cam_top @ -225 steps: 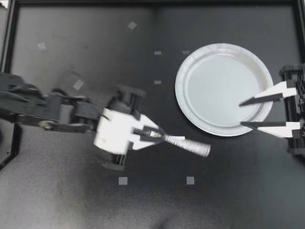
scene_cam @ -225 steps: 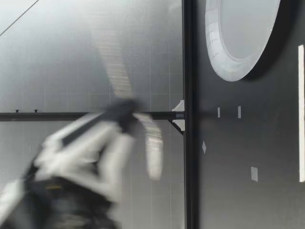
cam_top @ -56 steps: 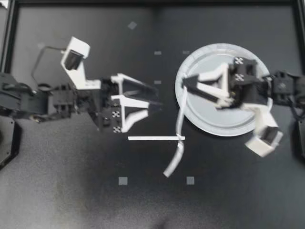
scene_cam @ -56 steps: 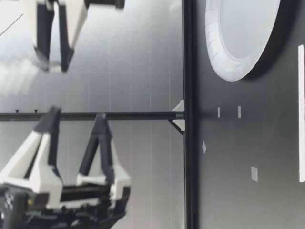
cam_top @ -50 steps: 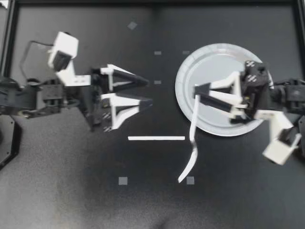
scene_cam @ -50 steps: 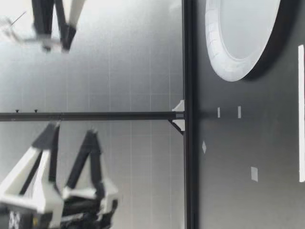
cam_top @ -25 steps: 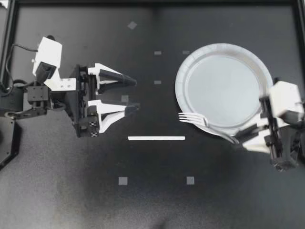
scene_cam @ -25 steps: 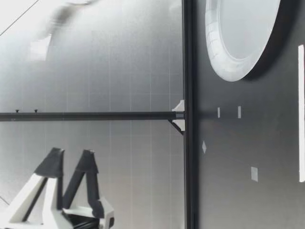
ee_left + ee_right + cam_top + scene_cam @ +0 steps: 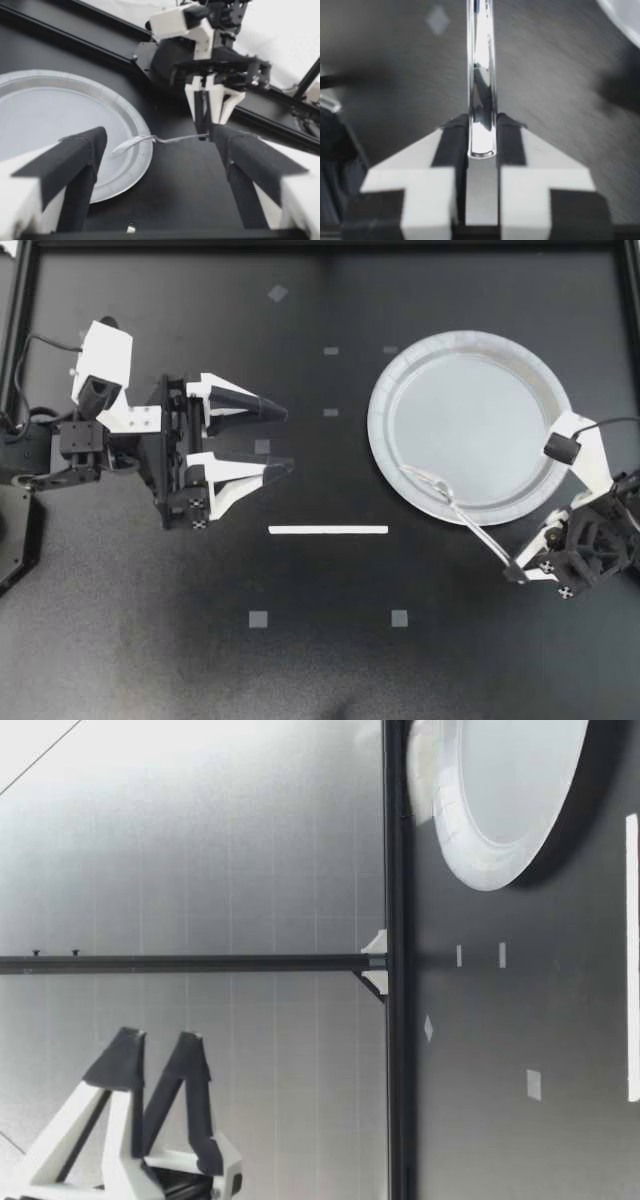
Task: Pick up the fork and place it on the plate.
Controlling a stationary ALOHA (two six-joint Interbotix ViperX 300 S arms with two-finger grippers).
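Observation:
A silver fork [image 9: 468,520] is held by the end of its handle in my right gripper [image 9: 515,573], which is shut on it just off the plate's front right edge. The fork's head reaches over the rim of the grey plate [image 9: 470,405]; I cannot tell whether it touches. In the right wrist view the handle [image 9: 480,75] runs straight out from between the shut fingers [image 9: 455,142]. My left gripper [image 9: 288,438] stands open and empty at the table's left, apart from both. In the left wrist view the fork [image 9: 167,139] and plate [image 9: 45,115] lie ahead.
A white tape strip [image 9: 328,530] lies mid-table, with small tape squares [image 9: 258,619] around it. A black frame [image 9: 320,246] borders the table. In the low view an open gripper [image 9: 157,1045] hangs above the table, near the camera, and the plate [image 9: 500,800] lies farther off.
My right gripper has swung the fork from lying across the plate's front edge to a diagonal, its head farther onto the rim. The left gripper has drawn back and opened wide.

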